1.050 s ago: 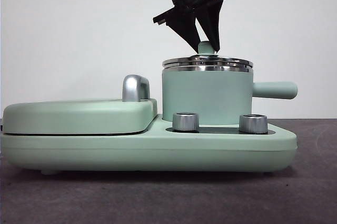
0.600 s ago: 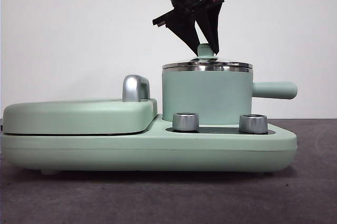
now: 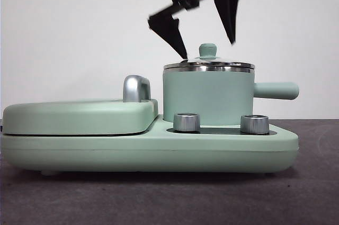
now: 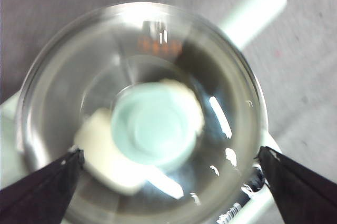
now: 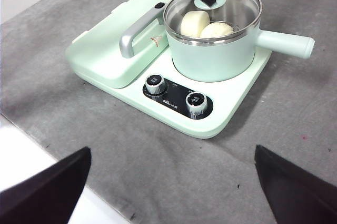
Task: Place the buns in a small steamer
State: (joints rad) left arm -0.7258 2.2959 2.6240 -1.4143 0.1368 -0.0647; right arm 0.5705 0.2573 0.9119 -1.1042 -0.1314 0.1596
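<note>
The two buns (image 5: 205, 25) are sitting inside the pot (image 5: 213, 55) under its glass lid (image 3: 208, 64), on the cooker (image 5: 158, 84) mid-table. They look soft and light, best cradled gently by the sides. The left claw (image 3: 204, 37) is hovering wide open above the knob (image 4: 152, 129); the right claw (image 5: 171, 182) is waiting, spread open

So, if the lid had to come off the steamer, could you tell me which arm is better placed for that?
Left, probably. The left claw hangs open right over the knob of the lid, a jaw on each side. The right claw, also open, sits well back from the steamer.
</note>
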